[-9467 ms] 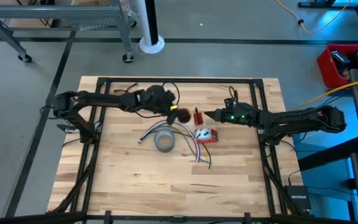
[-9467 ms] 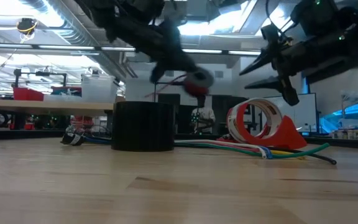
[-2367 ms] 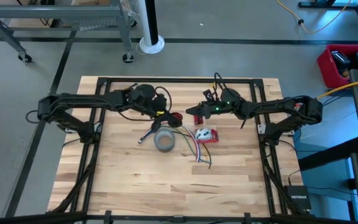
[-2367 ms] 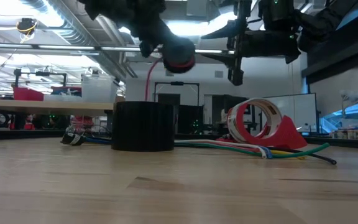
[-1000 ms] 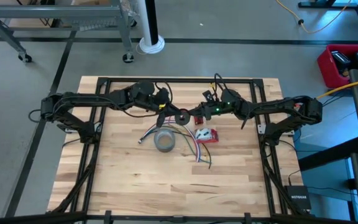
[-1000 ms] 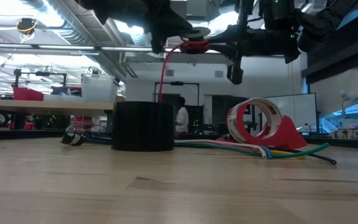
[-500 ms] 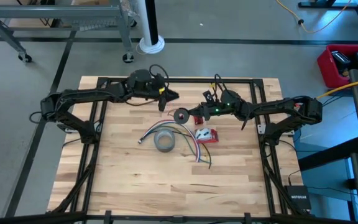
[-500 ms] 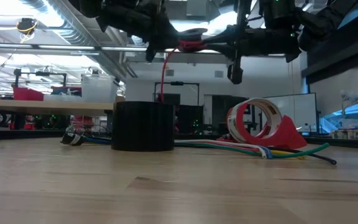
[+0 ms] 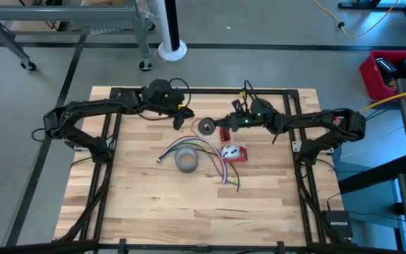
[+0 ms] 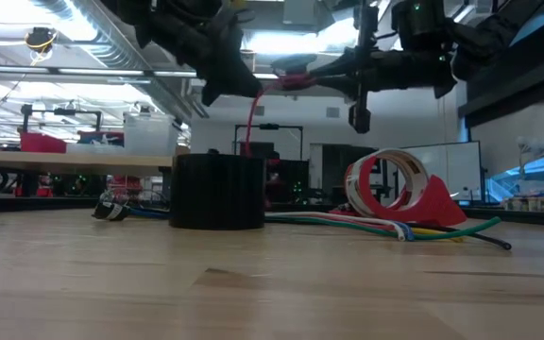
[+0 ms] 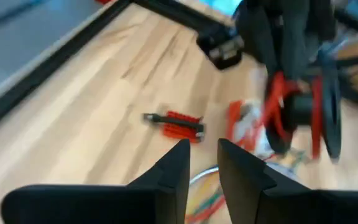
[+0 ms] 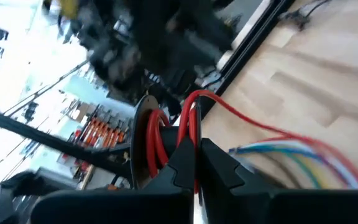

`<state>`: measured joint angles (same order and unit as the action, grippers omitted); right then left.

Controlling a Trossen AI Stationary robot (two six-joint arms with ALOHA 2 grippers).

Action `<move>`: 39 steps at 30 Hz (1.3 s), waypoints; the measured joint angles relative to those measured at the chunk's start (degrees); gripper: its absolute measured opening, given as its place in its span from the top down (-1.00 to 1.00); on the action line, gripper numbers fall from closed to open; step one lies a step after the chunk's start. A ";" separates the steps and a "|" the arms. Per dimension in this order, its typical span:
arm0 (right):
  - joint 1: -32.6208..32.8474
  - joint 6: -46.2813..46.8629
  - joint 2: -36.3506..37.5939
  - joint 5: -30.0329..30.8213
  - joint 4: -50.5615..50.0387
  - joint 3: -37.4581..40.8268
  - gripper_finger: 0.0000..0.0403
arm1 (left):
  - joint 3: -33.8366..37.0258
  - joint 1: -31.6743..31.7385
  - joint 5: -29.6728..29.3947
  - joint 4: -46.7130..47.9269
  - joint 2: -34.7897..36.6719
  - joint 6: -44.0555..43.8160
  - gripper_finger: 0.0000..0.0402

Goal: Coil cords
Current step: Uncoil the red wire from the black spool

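A small black round spool (image 9: 206, 127) wound with thin red wire is held up above the table's far middle. It also shows in the left wrist view (image 11: 300, 106). My right gripper (image 9: 217, 128) is shut on it. The red wire (image 10: 250, 118) trails from the spool down behind the grey tape roll (image 10: 217, 192). My left gripper (image 9: 180, 116) hovers just left of the spool. Its fingers (image 11: 176, 171) are slightly apart with nothing between them. My right gripper (image 12: 194, 158) pinches the spool at its red windings (image 12: 191, 127), beside a black flange (image 12: 140, 146). Its own fingers hide whether they are on the wire or the hub. They come nearly level from the table's right. The spool is lifted clear, and the wire hangs slack below it.
A grey tape roll (image 9: 186, 160) lies mid-table on a fan of coloured wires (image 9: 213, 159). A red tape dispenser (image 9: 234, 153) sits to its right. A small red part (image 11: 179, 123) lies under the spool. Black frame rails (image 9: 203, 90) edge the table.
My left gripper has drawn back from the spool toward the table's far left, then eased back toward it. The spool has stayed lifted but passed from my left gripper to my right gripper, which has moved in and shut on it. The red wire still hangs from the spool to the table.
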<state>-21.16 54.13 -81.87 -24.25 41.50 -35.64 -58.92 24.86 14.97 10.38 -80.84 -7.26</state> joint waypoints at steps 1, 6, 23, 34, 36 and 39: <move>-0.78 0.23 0.00 -0.36 0.10 0.00 0.95 | 0.00 -0.34 -0.99 0.14 0.00 1.25 0.66; -3.11 1.71 0.04 -1.06 -0.09 0.00 0.95 | 0.00 -1.50 -1.57 0.19 -0.02 3.00 0.69; -3.20 3.71 0.04 -3.88 2.05 0.00 0.95 | 0.00 -5.92 -10.37 -0.78 -3.03 6.48 0.70; -3.20 3.69 0.04 -3.89 2.05 0.00 0.95 | 0.00 -7.74 -17.71 -2.38 -3.04 7.42 0.70; -3.25 3.69 0.04 -3.89 2.03 0.00 0.95 | 0.00 -8.06 -18.58 -2.41 -3.04 7.38 0.70; -3.25 3.69 0.04 -3.89 2.05 0.00 0.95 | 0.00 -8.43 -19.71 -2.91 -3.04 7.32 0.70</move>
<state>-24.40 57.82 -81.82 -28.14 43.55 -35.64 -58.92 16.43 -4.74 7.47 -83.88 0.05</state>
